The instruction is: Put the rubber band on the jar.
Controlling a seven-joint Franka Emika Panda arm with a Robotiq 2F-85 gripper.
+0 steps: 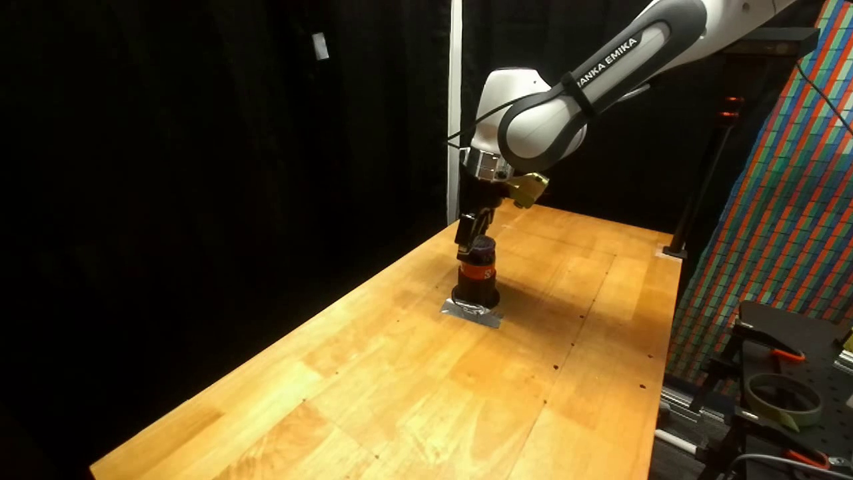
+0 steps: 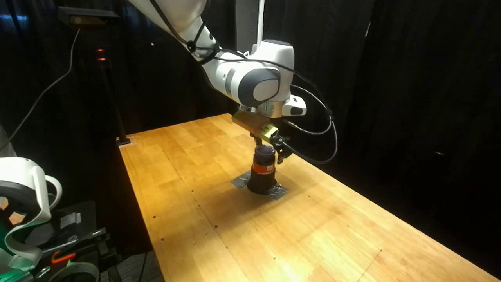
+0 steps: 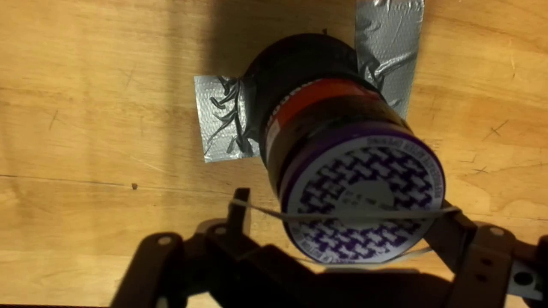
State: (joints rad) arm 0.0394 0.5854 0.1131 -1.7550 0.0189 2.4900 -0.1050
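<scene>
The jar (image 1: 478, 272) stands upright on the table, with an orange-red band and a purple-and-white lid; it also shows in an exterior view (image 2: 263, 168) and from above in the wrist view (image 3: 366, 188). The pale rubber band (image 3: 364, 215) is stretched between the two fingers of my gripper (image 3: 347, 209). One strand crosses over the lid; the other runs along the lid's near edge. The fingers are spread wide, one on each side of the lid. In an exterior view my gripper (image 2: 268, 151) is at lid height. The rubber band is too thin to make out in both exterior views.
The jar sits in a black base (image 2: 261, 185) held to the wooden table (image 2: 188, 176) by silver tape (image 2: 278, 192). A dark post (image 1: 696, 193) stands at the table's far corner. A cart with a tape roll (image 1: 783, 400) is beside the table.
</scene>
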